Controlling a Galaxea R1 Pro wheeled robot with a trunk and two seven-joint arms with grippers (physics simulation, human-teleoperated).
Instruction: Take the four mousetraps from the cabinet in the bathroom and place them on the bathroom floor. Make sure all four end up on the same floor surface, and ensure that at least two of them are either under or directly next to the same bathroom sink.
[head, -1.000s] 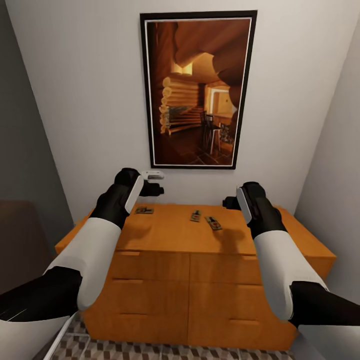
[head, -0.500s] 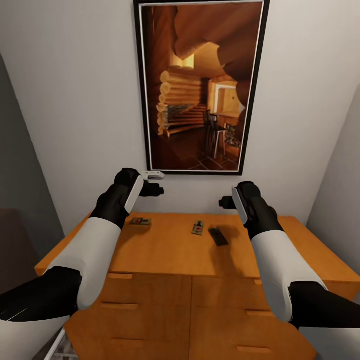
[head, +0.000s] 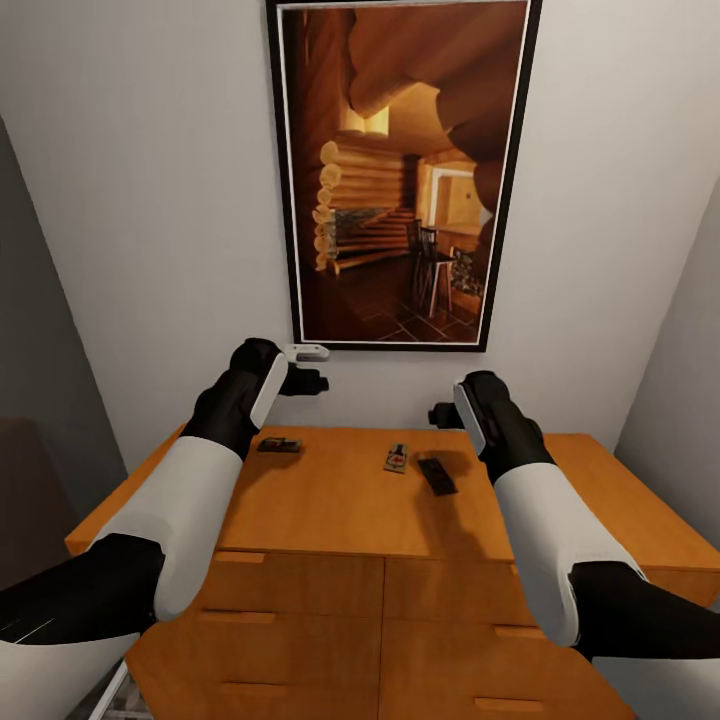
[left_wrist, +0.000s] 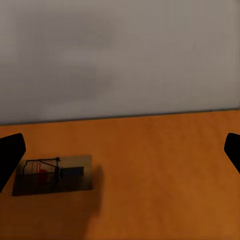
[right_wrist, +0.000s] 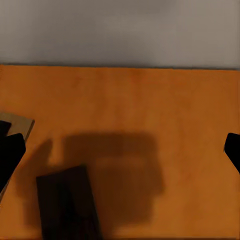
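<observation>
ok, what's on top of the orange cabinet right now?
On the cabinet top: three mousetraps, one near the left gripper, at, and two mid-top, and. The right forearm hides part of the top; a fourth isn't visible.

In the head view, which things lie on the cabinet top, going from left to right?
First mousetrap → second mousetrap → third mousetrap, lying in shadow, all on the cabinet.

even soft light from above, my arms' dark shadows on the cabinet (head: 340, 500) top, one mousetrap (right_wrist: 67, 205) sunk in shade, wrist views soft, head view stretched at edges
</observation>
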